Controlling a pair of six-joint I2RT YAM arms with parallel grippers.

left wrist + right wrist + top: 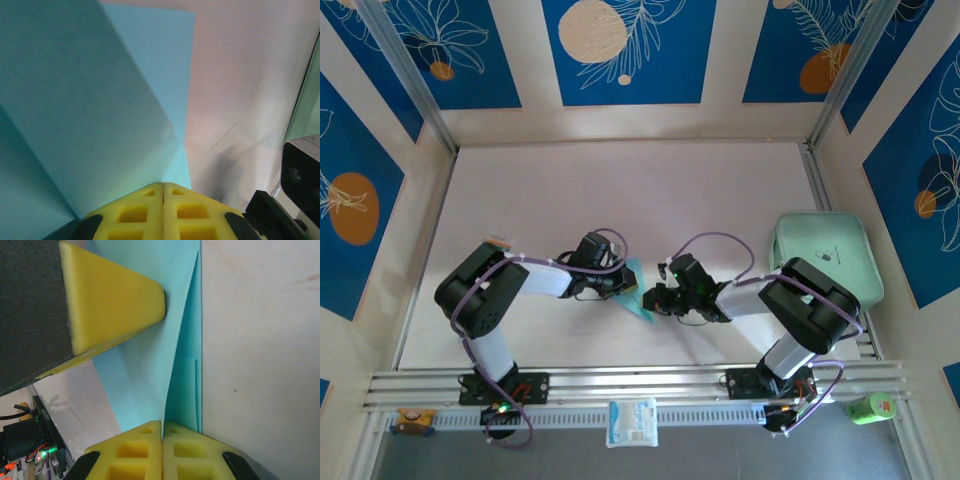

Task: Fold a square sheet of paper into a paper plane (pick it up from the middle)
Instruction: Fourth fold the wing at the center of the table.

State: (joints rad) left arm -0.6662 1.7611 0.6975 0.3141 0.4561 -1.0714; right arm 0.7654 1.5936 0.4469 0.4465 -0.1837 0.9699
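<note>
- The square sheet of paper (638,300) lies on the table, near the front edge and between the two arms, well apart from the mint-green tray (790,225) to the right.
- It is no longer flat. The left wrist view shows a diagonal crease, with one shaded flap (60,100) standing up off the lower layer. The right wrist view shows a long narrow fold (182,365) tapering along a straight edge.
- The left gripper (162,192) has its jaws pressed together, tips touching the paper. In the right wrist view its yellow finger (115,305) bears down on the sheet.
- The right gripper (162,427) also has its jaws pressed together, right where the crease ends. I cannot tell whether a layer is nipped between them or only pushed against the table.
- My judgement is that the task is in its early to middle part. Some first folds are in, but nothing like a finished dart shows, so the nose, the centre crease and the wings remain, and the current crease needs flattening.
- The table (620,190) is pale and matte, with faint scuffs.
- Aluminium rails (620,385) run along the near side, with a white packet (632,422) and a green can (868,407) beside them.
- Blue wall panels (630,50) with leaf drawings enclose the cell.
</note>
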